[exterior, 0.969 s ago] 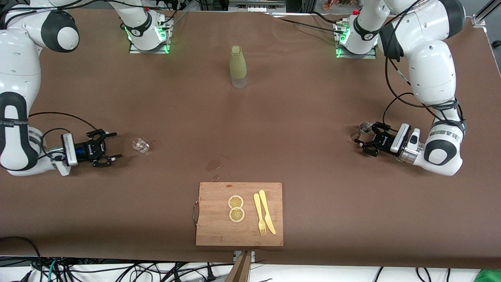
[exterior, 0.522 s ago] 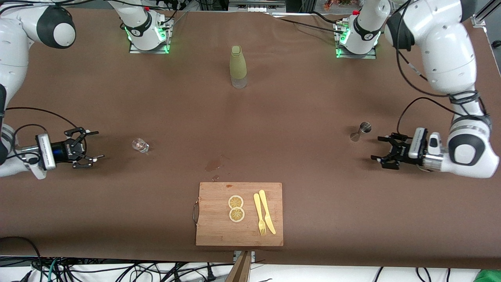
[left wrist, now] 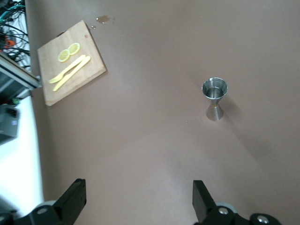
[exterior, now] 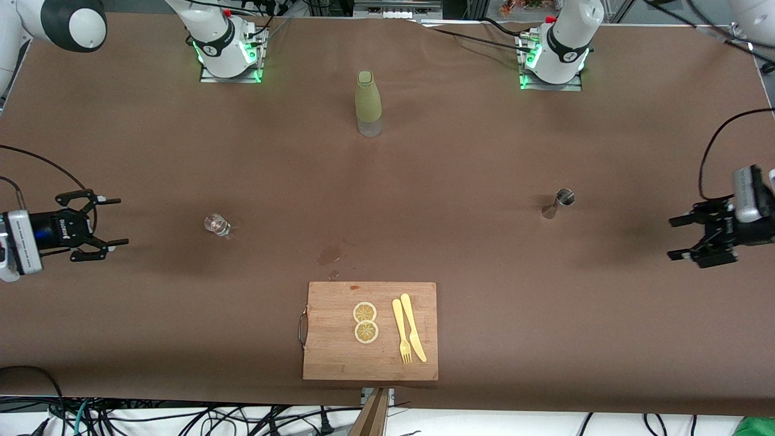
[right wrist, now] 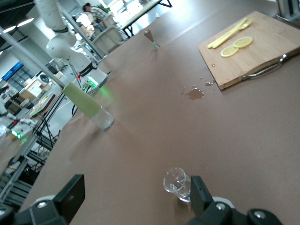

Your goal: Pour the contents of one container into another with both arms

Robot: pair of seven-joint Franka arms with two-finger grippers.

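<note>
Now both arms have withdrawn toward their table ends, the left gripper [exterior: 687, 237] with fingers apart, well clear of the upright metal jigger [exterior: 559, 202], and the right gripper [exterior: 103, 229] likewise apart, well clear of the small glass [exterior: 217, 224], which suggests the pour is finished.

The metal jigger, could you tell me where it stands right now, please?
In the front view the metal jigger stands upright on the bare table toward the left arm's end, farther from the camera than the cutting board, untouched by the open left pincer.
</note>
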